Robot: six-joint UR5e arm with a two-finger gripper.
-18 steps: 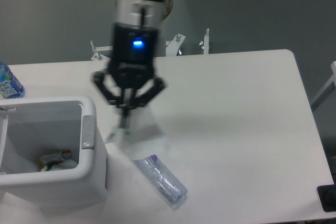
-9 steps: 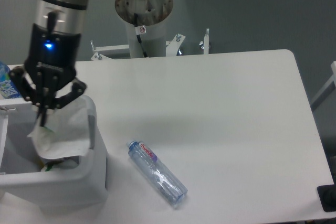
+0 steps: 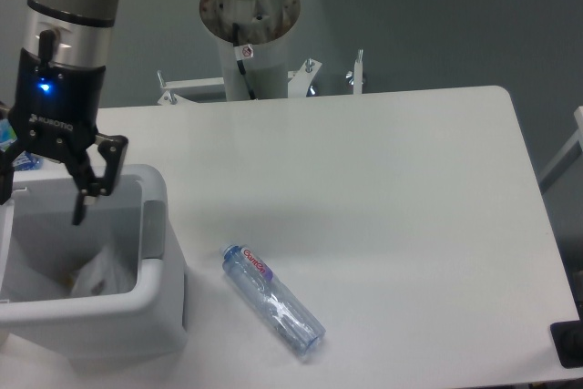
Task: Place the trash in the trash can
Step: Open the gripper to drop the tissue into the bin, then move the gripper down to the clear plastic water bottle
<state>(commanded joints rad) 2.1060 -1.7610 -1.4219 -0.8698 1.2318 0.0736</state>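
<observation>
Down inside the trash can [image 3: 150, 312], against its right inner wall, lies the napkin [image 3: 102, 272], a pale crumpled heap resting loose on the bottom. One napkin is visible. The can is a boxy white bin with a thick rounded rim, standing at the front left corner of the counter [image 3: 392, 189], with a pale grey latch [image 3: 153, 220] on its right side.

Above the can's open mouth hangs the claw [image 3: 41, 198], its fingers spread wide and pointing down, holding nothing. One dark fingertip [image 3: 80, 209] dips just below the line of the rim on the right; the left finger is partly cut off by the edge of the view. A blue light glows on the claw's black body.

Right of the can, apart from it, one slim clear bottle [image 3: 271, 300] lies flat on the counter, its capped end with the red-pink label toward the can and its base angled to the front right. It touches nothing else.

Behind the claw at the far left edge, a scrap of a blue-labelled bottle [image 3: 18, 159] shows, mostly hidden.

At the back, the arm's round base post [image 3: 250, 29] stands behind the counter's rear edge, flanked by metal brackets [image 3: 330, 77].
</observation>
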